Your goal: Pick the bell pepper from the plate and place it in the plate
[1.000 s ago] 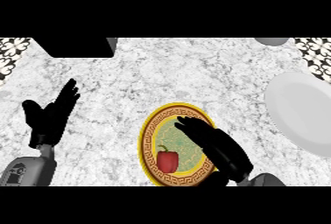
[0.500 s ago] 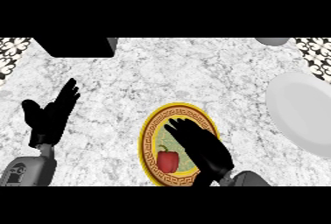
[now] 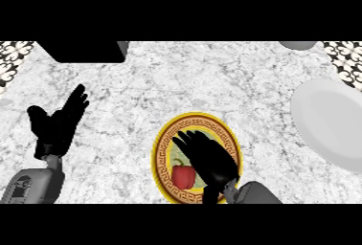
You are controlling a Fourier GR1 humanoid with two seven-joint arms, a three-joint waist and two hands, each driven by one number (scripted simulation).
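Over the gold-rimmed plate (image 3: 161,143), my right hand (image 3: 206,161) hovers open, grasping nothing, just beside the red bell pepper (image 3: 183,177); my left hand (image 3: 56,127) rests open at left.

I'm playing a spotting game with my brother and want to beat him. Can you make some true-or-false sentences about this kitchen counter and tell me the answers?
1. The red bell pepper lies on the gold-rimmed plate. True.
2. The right hand is curled round the bell pepper. False: its fingers are straight, stretched over the gold-rimmed plate beside the pepper.
3. The bell pepper sits on the white plate. False: it is on the gold-rimmed plate; the white plate is off to the right.
4. The left hand is open at the left, away from both plates. True.
5. The bell pepper is green. False: it is red.
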